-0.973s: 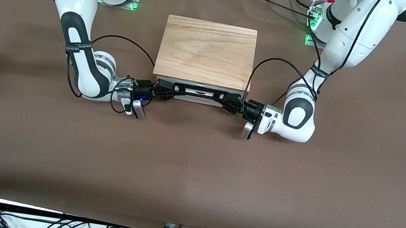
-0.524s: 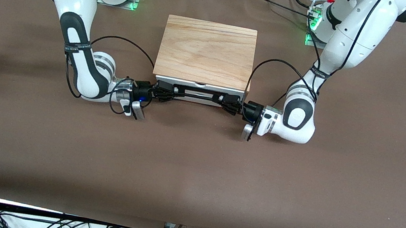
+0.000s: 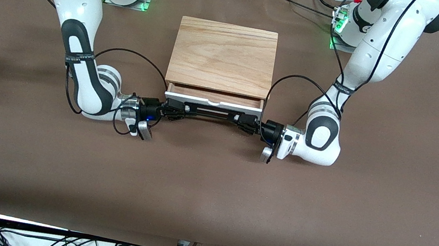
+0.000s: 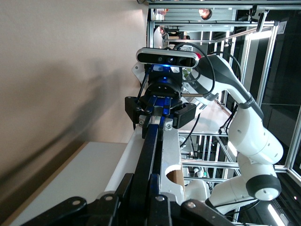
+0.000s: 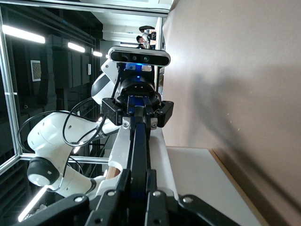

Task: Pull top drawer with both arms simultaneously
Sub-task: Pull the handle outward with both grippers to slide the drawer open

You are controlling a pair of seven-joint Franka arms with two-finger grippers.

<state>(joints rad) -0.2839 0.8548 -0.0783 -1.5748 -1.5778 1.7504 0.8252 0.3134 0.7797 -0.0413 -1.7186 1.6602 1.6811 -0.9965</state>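
We see a wood-topped drawer box [image 3: 223,56] standing on the brown table cover [image 3: 208,191], midway between the two arm bases. Its top drawer [image 3: 214,101] juts out a little from under the wood-grain top, toward the front camera, so that a narrow strip of its light wood tray [image 3: 215,95] shows between the top panel's edge and the white front panel. The long black bar handle [image 3: 209,111] runs along that front panel.

The right gripper [image 3: 174,109] sits well above the table at the handle's end toward the right arm's base, its jaws pressed onto the bar from both sides. The left gripper [image 3: 246,123] does the same at the handle's other end, pinching the bar. Both forearms lie nearly level with the table and point inward at each other, so the two grippers face one another along the handle.

In the left wrist view we look straight down the handle [image 4: 150,155] to the right gripper [image 4: 159,109] clamped on it, with the drawer's white panel [image 4: 167,162] alongside. The right wrist view mirrors this: the bar [image 5: 138,155] leads to the left gripper [image 5: 137,109]. Each camera's own fingers appear to close on the bar at the picture's edge, though only their bases show clearly.
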